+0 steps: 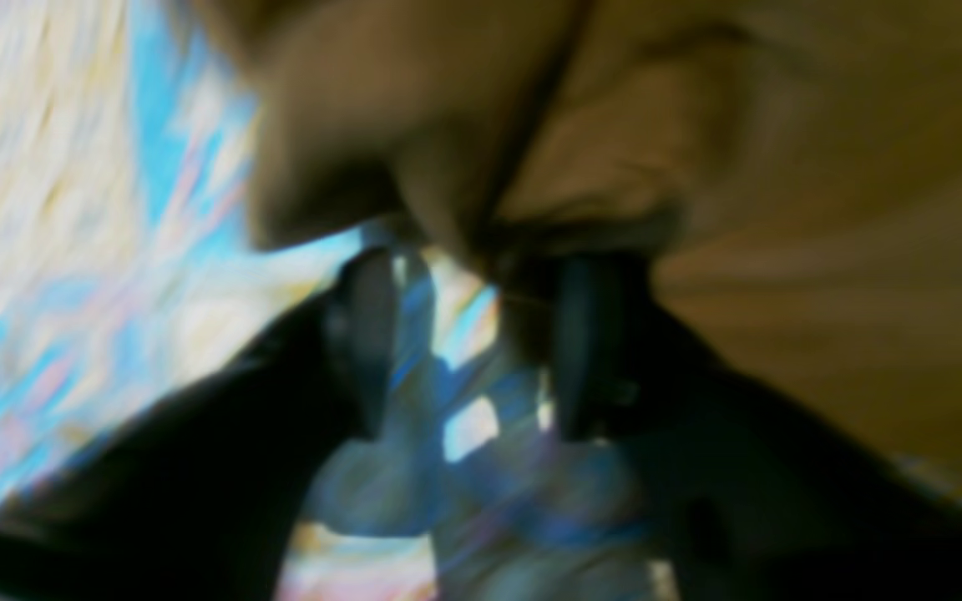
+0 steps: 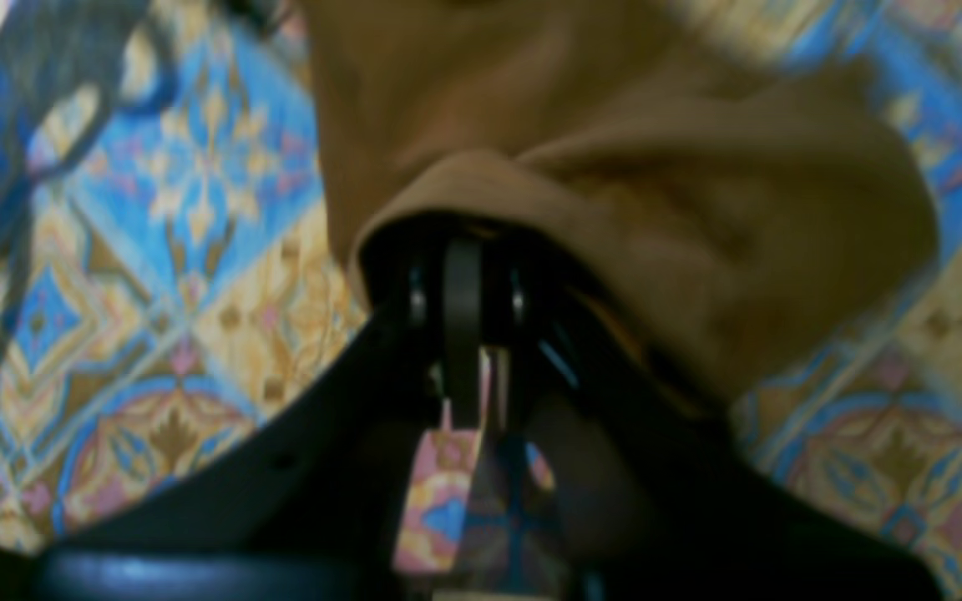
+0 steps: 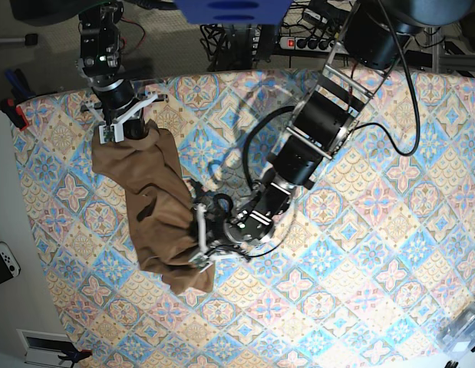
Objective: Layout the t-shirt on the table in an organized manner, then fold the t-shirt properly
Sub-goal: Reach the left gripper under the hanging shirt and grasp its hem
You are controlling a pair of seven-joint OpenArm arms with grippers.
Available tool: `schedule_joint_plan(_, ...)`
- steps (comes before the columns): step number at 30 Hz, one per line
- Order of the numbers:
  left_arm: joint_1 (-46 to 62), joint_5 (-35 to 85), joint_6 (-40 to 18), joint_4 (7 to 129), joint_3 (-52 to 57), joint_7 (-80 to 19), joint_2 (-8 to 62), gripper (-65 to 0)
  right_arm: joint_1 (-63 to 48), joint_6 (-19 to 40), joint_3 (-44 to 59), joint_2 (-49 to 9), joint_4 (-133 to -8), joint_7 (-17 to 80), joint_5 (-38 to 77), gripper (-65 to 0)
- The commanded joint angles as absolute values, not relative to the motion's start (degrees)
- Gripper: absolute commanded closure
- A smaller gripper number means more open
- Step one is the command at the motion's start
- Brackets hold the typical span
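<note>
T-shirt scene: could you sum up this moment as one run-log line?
t-shirt: bunched, unfolded on table | right tool: shut on t-shirt edge | left tool: at t-shirt edge, grip unclear | stage: laying out

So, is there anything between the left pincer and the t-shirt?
Nothing visible. The left pincer is right at the edge of the t-shirt, with the table cloth and a bit of the t-shirt showing between its fingers. The view is blurred, so contact cannot be confirmed.

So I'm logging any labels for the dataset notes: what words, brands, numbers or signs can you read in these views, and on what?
None can be read in any view.
The t-shirt: plain, no print or readable tag showing.
The table: ornamental tile pattern only, no lettering.
The power strip behind the table: too small to read.
</note>
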State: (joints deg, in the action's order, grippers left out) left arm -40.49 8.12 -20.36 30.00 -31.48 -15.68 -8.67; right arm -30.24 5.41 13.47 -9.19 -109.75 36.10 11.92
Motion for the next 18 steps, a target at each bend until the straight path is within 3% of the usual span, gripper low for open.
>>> schedule_joint_plan(1, -42.68, 10.33, -20.35, 31.16, -31.43, -13.14, -9.0, -7.9, -29.67, 5.58, 13.67, -9.63, -110.81, 34.07, 12.26, 0.0)
schedule_joint_plan(2, -42.77, 11.82, -20.26, 31.16, -31.43, -12.0, -9.0, -0.2, -29.67, 5.58, 13.67, -9.63, -110.81, 34.07, 12.26, 0.0)
schedule_joint_plan(9, -45.41, 22.2, -20.35, 32.48, -31.43, -11.3, -9.0, 0.0, -29.67, 5.58, 11.3, -9.89, -110.9, 34.07, 12.18, 0.0)
schedule_joint_plan(14, -43.91, 28.53, -20.35, 41.27, -31.34, -15.96, -8.48, 0.0, -29.67, 5.58, 11.12, -9.89, -110.9, 33.71, 12.18, 0.0)
schedule_joint_plan(18, -41.36, 30.9, -20.35, 53.49, -31.16, -21.93, -3.21, 0.0, -29.76, 5.67, 6.81, -11.38, -111.08, 33.63, 12.18, 0.0)
